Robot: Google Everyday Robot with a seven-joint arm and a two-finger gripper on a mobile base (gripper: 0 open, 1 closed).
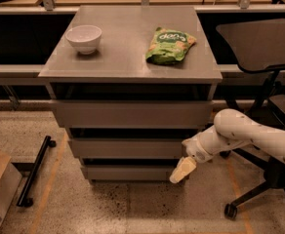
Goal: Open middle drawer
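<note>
Your arm (252, 134) reaches in from the right, bent low, wrist angled down-left. The gripper (183, 170) hangs at the cabinet's right edge; it is fully open, and it holds nothing visible. The middle drawer (128, 148) sits just above-left of it, the bowl (84, 38) and chip bag (170, 45) beyond on top.

we see the middle drawer (128, 148) smooth, matte grey; at its lower right corner the end effector (182, 170) looks cream plastic; above it, a glossy green bag (170, 45).
</note>
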